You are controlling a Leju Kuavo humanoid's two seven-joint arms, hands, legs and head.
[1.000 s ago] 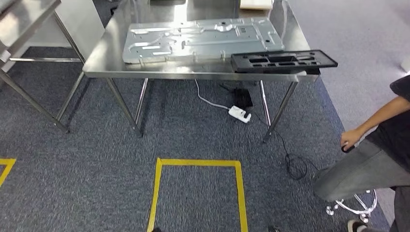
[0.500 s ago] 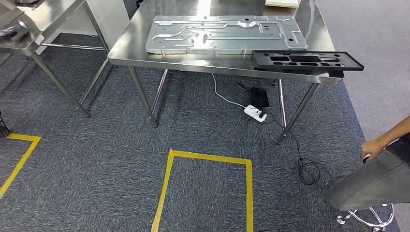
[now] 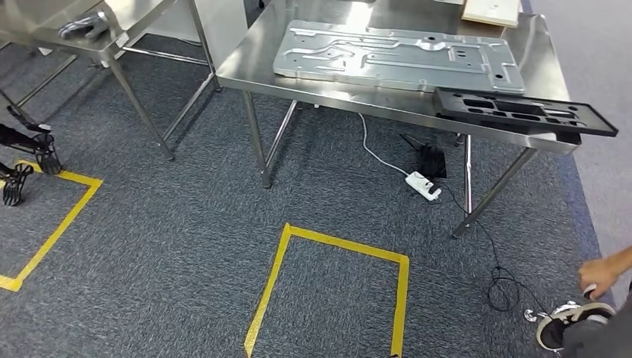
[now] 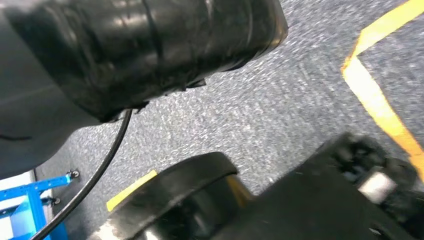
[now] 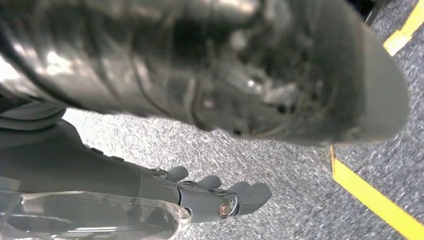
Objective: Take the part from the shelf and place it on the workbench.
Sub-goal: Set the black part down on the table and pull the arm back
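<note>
The steel workbench (image 3: 328, 86) stands at the top centre of the head view. On it lie a large silver stamped plate (image 3: 395, 56) and a black tray (image 3: 525, 112) that overhangs its right corner. At the upper left stands a steel shelf rack (image 3: 138, 19) with a small metal part (image 3: 86, 26) on it. My right hand (image 5: 210, 195) hangs over the carpet with its fingers stretched out and nothing in them. In the left wrist view, a dark blurred mass that looks like my left hand (image 4: 350, 195) is too smeared to read.
Yellow tape squares (image 3: 328, 246) mark the grey carpet in front of the workbench and at the left. A power strip (image 3: 422, 185) and cables lie under the bench. A person's hand (image 3: 600, 274) and shoe (image 3: 570, 328) are at the lower right. Black stand feet (image 3: 30, 149) are at the left.
The camera has turned left, so the whole scene has slid right. The steel rack with its part has come further into view and the person has slipped toward the lower right corner.
</note>
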